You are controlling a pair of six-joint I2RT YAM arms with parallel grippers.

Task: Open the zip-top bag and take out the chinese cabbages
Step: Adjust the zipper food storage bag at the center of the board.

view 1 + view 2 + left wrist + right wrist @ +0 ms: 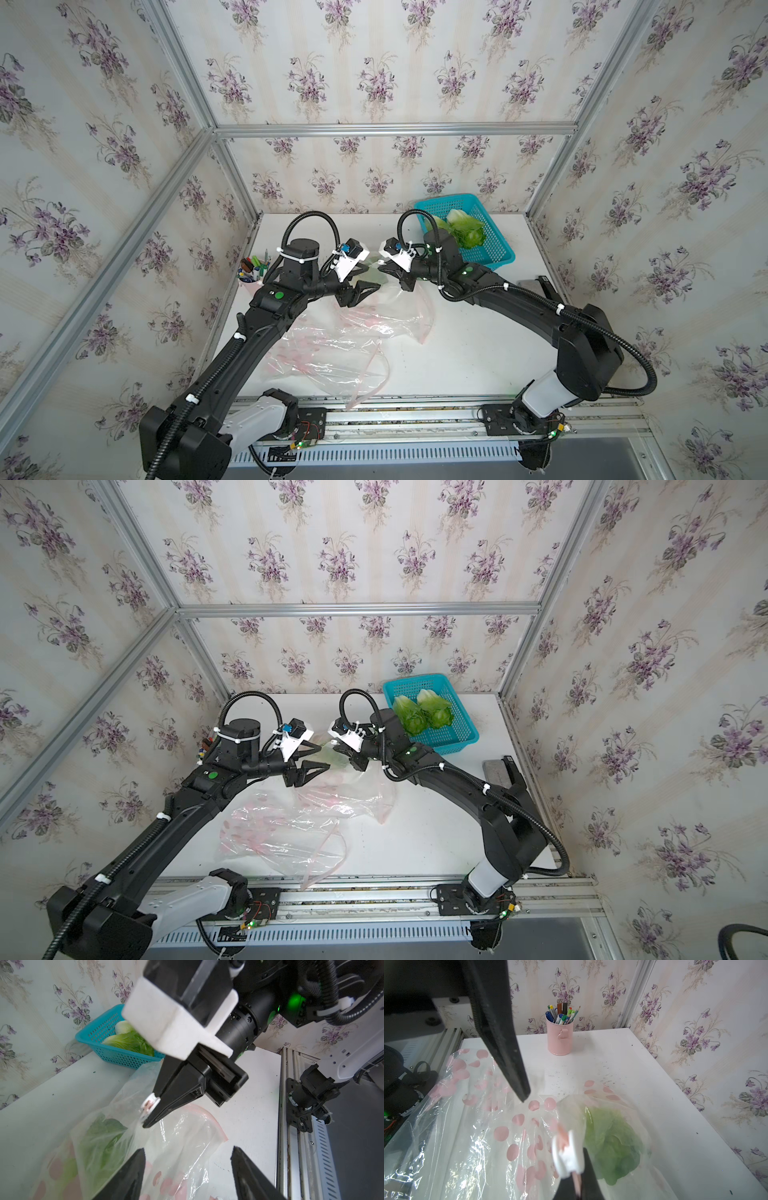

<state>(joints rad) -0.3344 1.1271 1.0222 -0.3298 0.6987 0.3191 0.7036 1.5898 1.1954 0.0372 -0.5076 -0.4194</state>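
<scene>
1. Shows a clear, pink-dotted zip-top bag (182,1126) lying crumpled on a white table (249,1115).
2. Finds the right gripper (149,1113) clamped on the bag's white slider (150,1103).
3. Finds the left gripper (324,757) poised over the bag, jaws partly apart, seemingly gripping nothing.
4. Reveals one chinese cabbage (610,1142) inside the bag, two more chinese cabbages (422,715) in a blue basket (415,680) beyond.

Found a basket (463,729) at the far right of the tabletop (436,833), with two chinese cabbages (422,715) side by side in it. Saw a pen cup (560,1039) at the far left edge. Noted the zip-top bag (182,1126) mid-tabletop between them, a third cabbage (99,1140) inside its far end. Made out what seemed a second bag (324,361) nearer the front, apparently overlapping the first.
</scene>
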